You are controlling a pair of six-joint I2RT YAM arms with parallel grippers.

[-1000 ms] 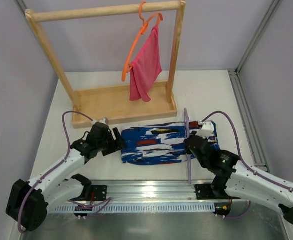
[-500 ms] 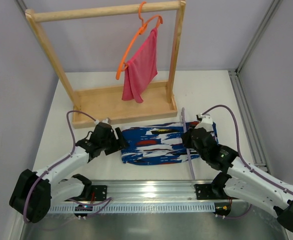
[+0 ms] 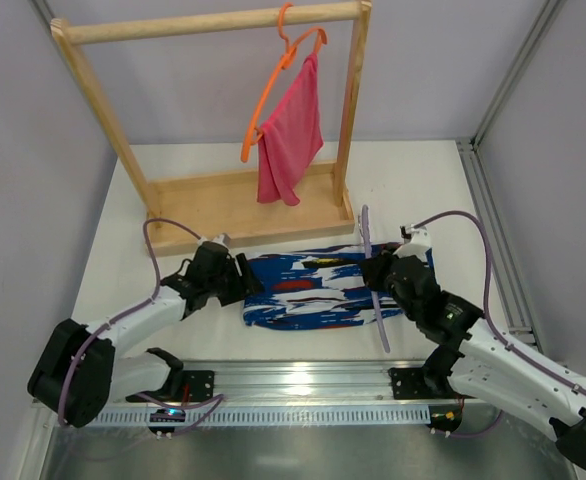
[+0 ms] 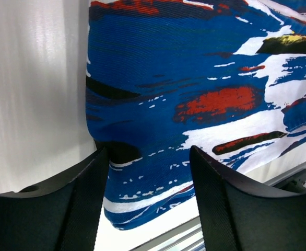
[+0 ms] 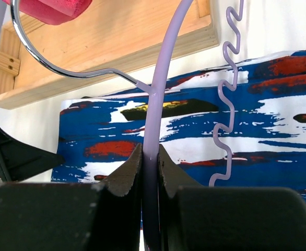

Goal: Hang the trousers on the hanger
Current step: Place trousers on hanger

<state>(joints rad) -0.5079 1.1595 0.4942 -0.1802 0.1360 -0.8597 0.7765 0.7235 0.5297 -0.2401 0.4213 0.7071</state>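
The trousers (image 3: 308,290) lie flat and folded on the white table, printed in blue, white, red and black. My left gripper (image 3: 245,284) is at their left edge, open, its jaws straddling the near-left corner of the fabric (image 4: 195,78) in the left wrist view (image 4: 148,152). My right gripper (image 3: 378,272) is over the trousers' right part, shut on the lilac hanger (image 3: 381,330). In the right wrist view (image 5: 149,149) the hanger's bar (image 5: 161,83) runs up between the jaws, its metal hook (image 5: 64,70) curving left and a wavy notched arm (image 5: 227,104) to the right above the trousers (image 5: 278,115).
A wooden rack (image 3: 248,205) stands behind the trousers, with an orange hanger (image 3: 273,85) and a pink cloth (image 3: 291,130) hanging from its top rail. A metal rail (image 3: 293,375) runs along the table's near edge.
My left gripper has come down at the trousers' left edge and its jaws have narrowed a little. The right gripper has carried the hanger slightly farther back. The pink cloth swings.
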